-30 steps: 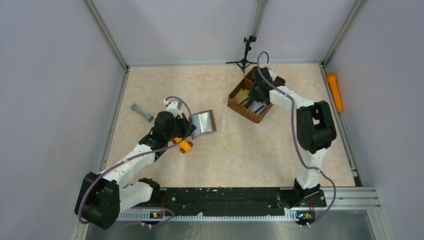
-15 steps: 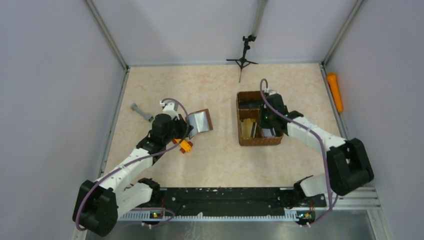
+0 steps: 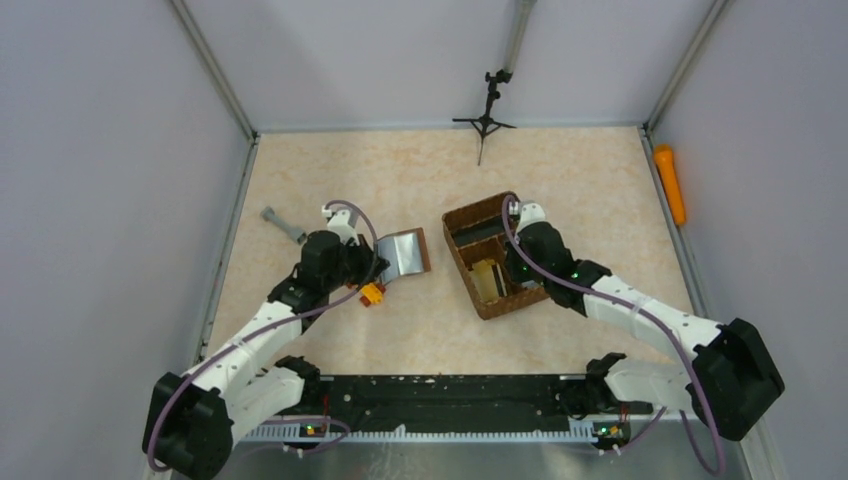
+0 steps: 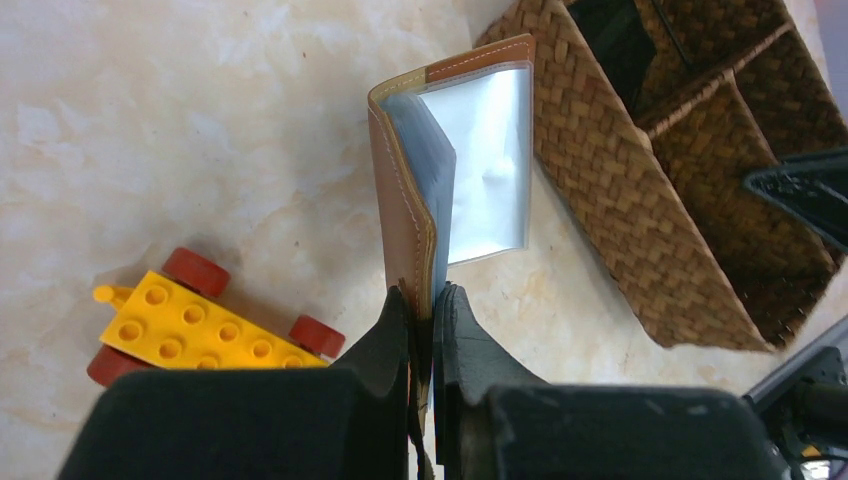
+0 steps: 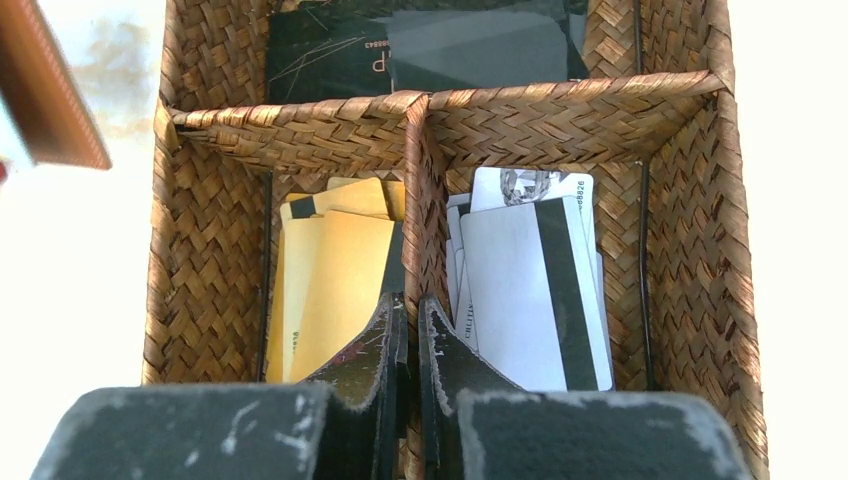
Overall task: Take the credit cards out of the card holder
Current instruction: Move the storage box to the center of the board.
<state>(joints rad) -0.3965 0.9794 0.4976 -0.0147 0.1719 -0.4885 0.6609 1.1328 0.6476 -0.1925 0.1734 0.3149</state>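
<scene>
Card holder (image 4: 402,205) looks light, floppy, slick-sleeved, so best pinched at its edge, where left gripper (image 4: 425,305) clamps it; right gripper (image 5: 410,305) pinches woven basket (image 5: 195,260) divider

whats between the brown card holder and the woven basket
Nothing: a bare strip of table separates the card holder from the basket, clearest in the top view; the left wrist view shows it too.
</scene>
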